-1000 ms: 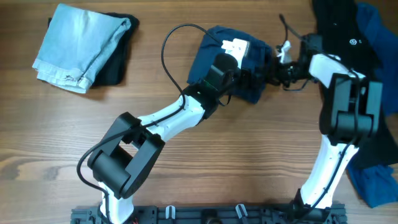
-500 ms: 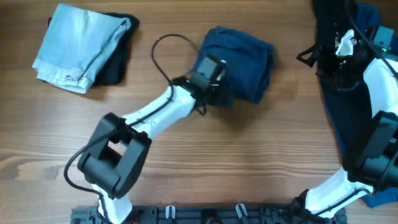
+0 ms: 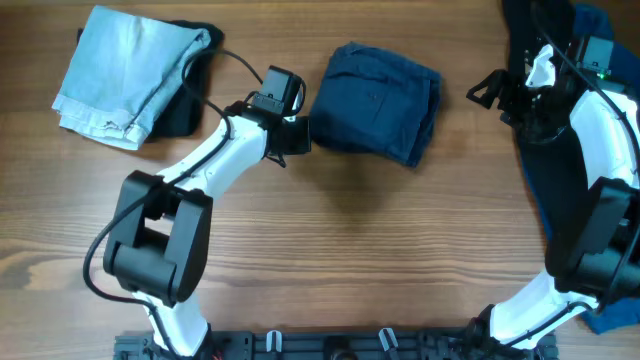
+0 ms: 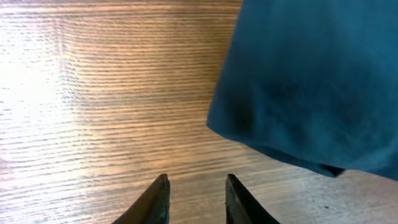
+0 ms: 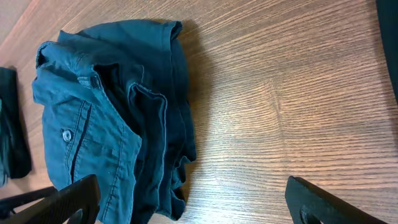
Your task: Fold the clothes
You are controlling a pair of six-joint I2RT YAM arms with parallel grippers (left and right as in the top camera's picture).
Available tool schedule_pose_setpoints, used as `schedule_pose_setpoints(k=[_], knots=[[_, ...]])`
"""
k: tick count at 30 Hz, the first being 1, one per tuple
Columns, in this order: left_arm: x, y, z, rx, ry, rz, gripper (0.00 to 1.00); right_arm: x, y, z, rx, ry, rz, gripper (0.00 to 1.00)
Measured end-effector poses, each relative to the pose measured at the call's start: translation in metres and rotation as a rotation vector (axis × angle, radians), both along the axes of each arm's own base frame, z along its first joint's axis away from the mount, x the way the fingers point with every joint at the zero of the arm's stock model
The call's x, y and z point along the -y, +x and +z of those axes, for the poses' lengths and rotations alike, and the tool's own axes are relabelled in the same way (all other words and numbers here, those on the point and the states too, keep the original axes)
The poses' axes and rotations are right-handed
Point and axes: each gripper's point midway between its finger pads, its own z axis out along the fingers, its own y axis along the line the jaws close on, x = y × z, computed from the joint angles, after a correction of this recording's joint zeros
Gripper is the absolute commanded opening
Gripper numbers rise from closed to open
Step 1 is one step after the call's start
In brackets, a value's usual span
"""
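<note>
Denim pile [image 3: 130,72] lies well left of navy shorts [image 3: 375,95].

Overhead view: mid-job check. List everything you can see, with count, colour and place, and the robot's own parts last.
navy shorts: one, dark navy, folded, top centre
denim garment: one, light blue, folded, top left
black cloth: one, black, under the denim garment, right edge showing
black garment: count unclear, black, top right, partly behind the right arm
blue garment: count unclear, brighter blue, along the right edge
table: one, brown wood
left gripper: one, black fingers, narrowly apart, empty, over bare wood left of the navy shorts
right gripper: one, black fingers, wide open, empty, right of the navy shorts
</note>
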Motion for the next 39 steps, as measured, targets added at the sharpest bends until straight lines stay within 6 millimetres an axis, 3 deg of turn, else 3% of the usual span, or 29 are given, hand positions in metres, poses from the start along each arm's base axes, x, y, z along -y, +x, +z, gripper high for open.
schedule_pose_setpoints(k=[4, 12, 18, 20, 22, 25, 26, 28, 30, 32, 36, 39], knots=[[0.001, 0.008, -0.018, 0.006, 0.009, 0.001, 0.2, 0.002, 0.0, -0.001, -0.002, -0.009, -0.003, 0.96], [0.019, 0.022, -0.011, 0.058, -0.088, -0.001, 0.23, 0.009, 0.006, 0.0, 0.019, -0.046, -0.023, 0.96], [0.03, 0.034, -0.02, 0.084, -0.14, -0.004, 0.25, 0.011, 0.006, -0.001, 0.015, -0.055, -0.03, 0.96], [0.029, 0.051, -0.012, 0.162, -0.142, 0.015, 0.26, 0.011, 0.006, -0.002, 0.013, -0.058, -0.031, 0.96], [0.021, 0.081, 0.006, 0.302, -0.146, 0.059, 0.36, 0.011, 0.005, -0.002, 0.006, -0.057, -0.031, 0.96], [0.011, 0.136, 0.061, 0.587, -0.256, 0.147, 0.38, 0.01, 0.001, -0.004, -0.013, -0.054, -0.032, 0.96], [0.003, 0.146, 0.073, 0.631, -0.283, 0.182, 0.38, 0.01, -0.001, -0.004, -0.019, -0.052, -0.032, 0.96], [-0.01, 0.151, 0.075, 0.615, -0.322, 0.212, 0.45, 0.009, -0.003, -0.006, -0.032, -0.049, -0.031, 0.99], [-0.005, 0.143, 0.066, 0.543, -0.351, 0.171, 0.53, 0.009, -0.004, -0.006, -0.032, -0.049, -0.03, 0.99], [0.018, 0.13, 0.064, 0.469, -0.367, 0.079, 0.64, 0.009, -0.003, -0.006, -0.032, -0.049, -0.031, 0.99], [0.117, 0.092, 0.095, 0.475, -0.281, -0.247, 0.87, 0.009, -0.005, -0.006, -0.038, -0.048, -0.027, 1.0], [0.175, 0.065, 0.118, 0.562, -0.226, -0.424, 0.95, 0.013, -0.008, -0.008, -0.063, -0.056, -0.063, 1.0]])
